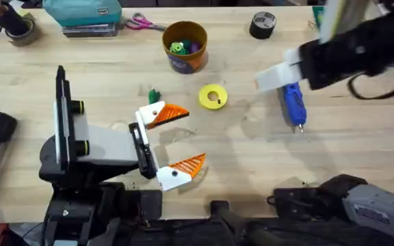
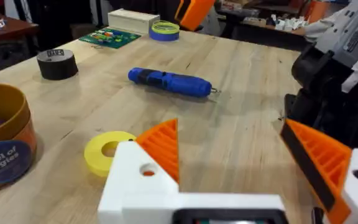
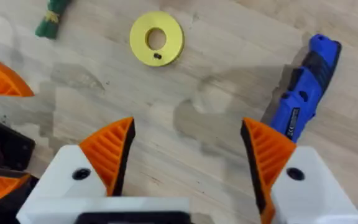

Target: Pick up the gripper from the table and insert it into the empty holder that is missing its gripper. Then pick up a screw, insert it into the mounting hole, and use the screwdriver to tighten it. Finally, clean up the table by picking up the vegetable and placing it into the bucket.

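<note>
Pale wood planks make up the table [image 1: 252, 160], and on it, right of centre, lies the blue pen-shaped electric screwdriver [image 1: 293, 106] with its thin metal tip pointing toward the near edge. The right gripper [image 3: 188, 155] hangs high above the table near the screwdriver's far end, its jaws set wide apart and empty; in its wrist view the tool lies beside the right-hand orange ribbed pad [image 3: 263, 152], not between the pads.

The left gripper [image 1: 176, 140] hangs well above the table near its middle, jaws also spread wide with nothing between them. Both of its white angular plastic holders [image 1: 148, 115] carry an orange wedge-shaped ribbed finger [image 1: 169, 113], one on the far jaw and one on the near jaw.

A flat yellow ring-shaped disc [image 1: 213, 96] lies between the two grippers. Just left of it and beyond the left gripper's far jaw, the small dark green toy vegetable [image 1: 154, 95] rests on the wood. Farther back stands the round yellow-orange bucket with a dark blue lower band [image 1: 185, 46], with small coloured toys inside. A black tape roll [image 1: 263, 25] sits at the far right.
</note>
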Robot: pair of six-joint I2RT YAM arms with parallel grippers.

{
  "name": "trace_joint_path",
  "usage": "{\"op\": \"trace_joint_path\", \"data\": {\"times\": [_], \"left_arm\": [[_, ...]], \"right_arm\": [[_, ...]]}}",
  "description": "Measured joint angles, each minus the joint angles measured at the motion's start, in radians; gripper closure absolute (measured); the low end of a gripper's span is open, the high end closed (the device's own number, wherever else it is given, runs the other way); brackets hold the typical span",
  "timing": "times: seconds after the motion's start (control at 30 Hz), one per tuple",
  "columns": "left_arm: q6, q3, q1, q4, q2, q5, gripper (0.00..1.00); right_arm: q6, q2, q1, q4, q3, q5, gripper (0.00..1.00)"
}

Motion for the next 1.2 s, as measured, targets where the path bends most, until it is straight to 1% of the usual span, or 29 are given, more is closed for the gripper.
{"op": "trace_joint_path", "data": {"times": [0.17, 0.2, 0.23, 0.67, 0.93, 1.2], "left_arm": [[0.0, 0.0, 0.0, 0.0, 0.0, 0.0, 0.015], [0.0, 0.0, 0.0, 0.0, 0.0, 0.0, 0.015], [0.0, 0.0, 0.0, 0.0, 0.0, 0.0, 0.016], [0.0, 0.0, 0.0, 0.0, 0.0, 0.0, 0.015], [0.0, 0.0, 0.0, 0.0, 0.0, 0.0, 0.015], [0.0, 0.0, 0.0, 0.0, 0.0, 0.0, 0.015]], "right_arm": [[0.019, 0.084, 0.077, 0.018, 0.0, 0.036, 0.003], [0.027, 0.134, 0.107, 0.038, 0.0, 0.045, 0.003], [0.031, 0.15, 0.114, 0.046, 0.0, 0.046, 0.003], [0.045, 0.354, 0.127, 0.109, 0.0, 0.05, 0.007], [0.045, 0.425, 0.169, 0.158, 0.0, 0.05, 0.01], [0.044, 0.433, 0.196, 0.162, 0.0, 0.051, 0.005]]}}
